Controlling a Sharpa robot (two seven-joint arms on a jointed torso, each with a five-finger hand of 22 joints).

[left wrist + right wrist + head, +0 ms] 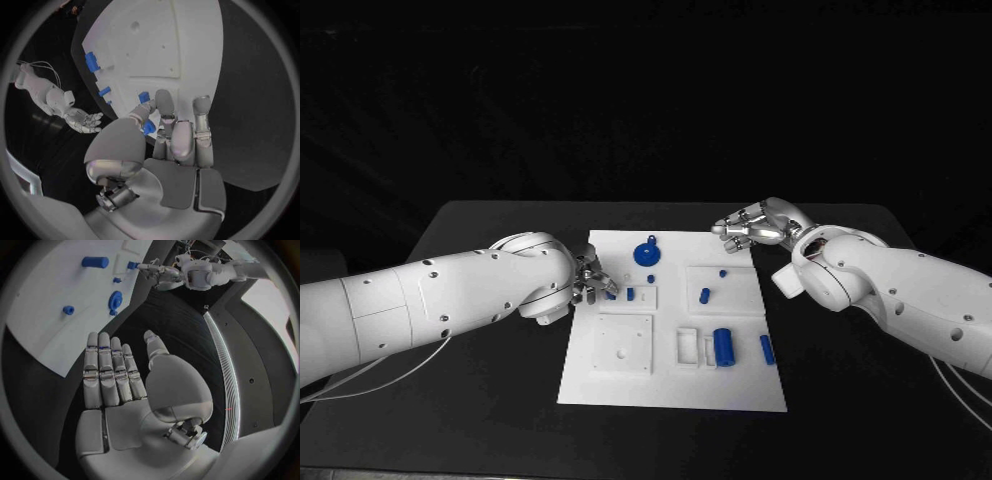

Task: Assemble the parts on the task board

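Note:
The white task board (672, 385) lies mid-table with several blue parts on it: a round gear-like piece (648, 254), a cylinder (724, 346), a bar (767, 348) and small pieces (705, 295). My left hand (589, 280) is low over the board's left edge. In the left wrist view its thumb and a finger (164, 112) pinch a small blue part (148, 128), and a second small part (145, 96) lies just past the thumb tip. My right hand (754, 225) hovers off the board's far right corner. Its fingers (109, 370) are stretched out with the thumb apart, and it holds nothing.
The board carries a raised square plate (626, 343) and a narrow white slot block (688, 346) near its front. Bare black table (488, 390) surrounds the board on all sides. White cables trail behind both arms near the front corners.

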